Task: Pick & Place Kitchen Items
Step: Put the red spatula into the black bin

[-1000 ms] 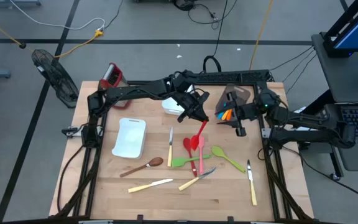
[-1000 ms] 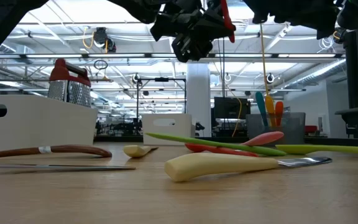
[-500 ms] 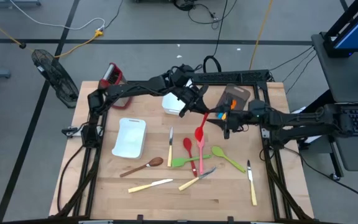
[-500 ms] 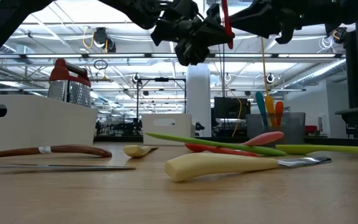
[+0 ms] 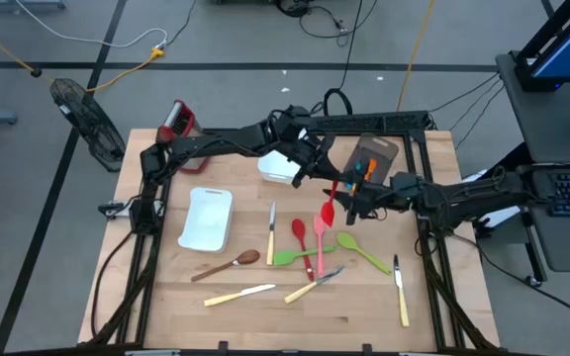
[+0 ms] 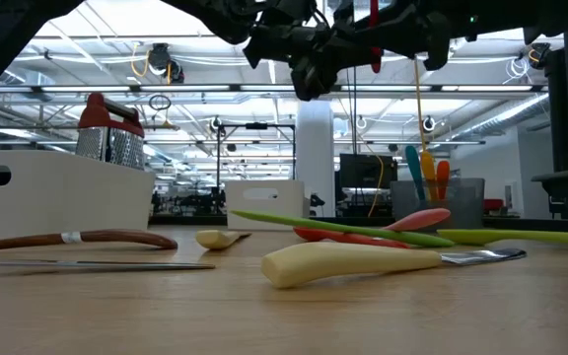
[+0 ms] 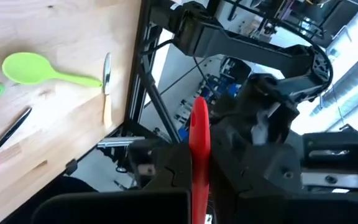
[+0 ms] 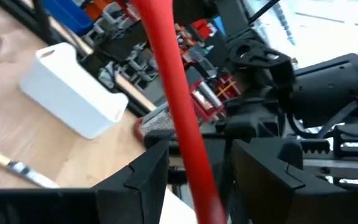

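Holding the red spatula (image 5: 329,205) up over the middle of the table (image 5: 166,287), your left gripper (image 5: 312,170) is clamped on its handle, and the blade end hangs down toward the utensils below. Your right gripper (image 5: 356,202) has its fingers (image 8: 143,167) spread on either side of that same red handle, not pressed against it. Beneath them lie a red spoon (image 5: 297,231), a pink spatula (image 5: 319,245), green spoons (image 5: 361,250), a wooden spoon (image 5: 228,265) and cream-handled knives (image 5: 239,294). You see a white tub (image 5: 208,219) beside the knives on the left.
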